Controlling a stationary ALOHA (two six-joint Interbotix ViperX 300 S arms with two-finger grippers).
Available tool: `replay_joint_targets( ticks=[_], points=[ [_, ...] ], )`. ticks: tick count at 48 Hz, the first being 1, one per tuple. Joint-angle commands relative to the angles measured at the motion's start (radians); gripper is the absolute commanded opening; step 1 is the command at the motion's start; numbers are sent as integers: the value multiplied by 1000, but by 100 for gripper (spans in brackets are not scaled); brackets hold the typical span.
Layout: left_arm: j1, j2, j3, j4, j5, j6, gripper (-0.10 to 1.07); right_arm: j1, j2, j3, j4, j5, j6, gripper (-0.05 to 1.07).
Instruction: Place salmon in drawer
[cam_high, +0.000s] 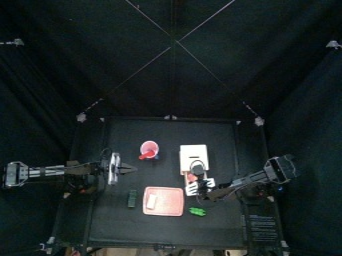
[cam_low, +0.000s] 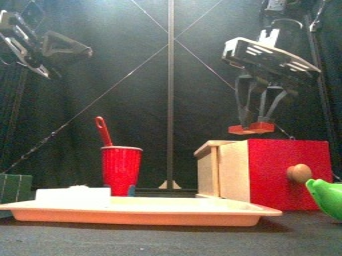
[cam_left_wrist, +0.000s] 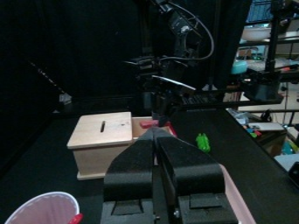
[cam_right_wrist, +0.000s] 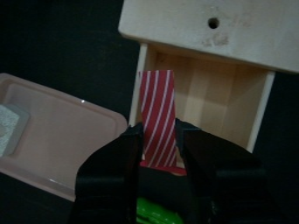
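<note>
One striped pink-and-red salmon (cam_right_wrist: 158, 118) strip (white lines lengthwise) hangs pinched in the right claw (cam_right_wrist: 159, 144) over the pale drawer (cam_right_wrist: 216, 101).

Black curtains (cam_high: 80, 60) all round; black table (cam_high: 120, 135); beyond curtains, lit room with shelving (cam_left_wrist: 271, 52).
</note>
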Motion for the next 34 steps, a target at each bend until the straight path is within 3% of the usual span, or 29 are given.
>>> replay_joint_targets(
  ticks=[1, 21, 34],
  points=[
    [3, 2, -11, -15, -5, 2, 39, -6, -31, -2, -8, 0, 0, 67],
    [3, 2, -9, -26, -3, 2, 39, -26, -17, 11, 31, 6, -12, 67],
    [3, 2, -9, -26, -3, 2, 39, -18, -15, 32, -21, 6, -14, 67]
  ],
)
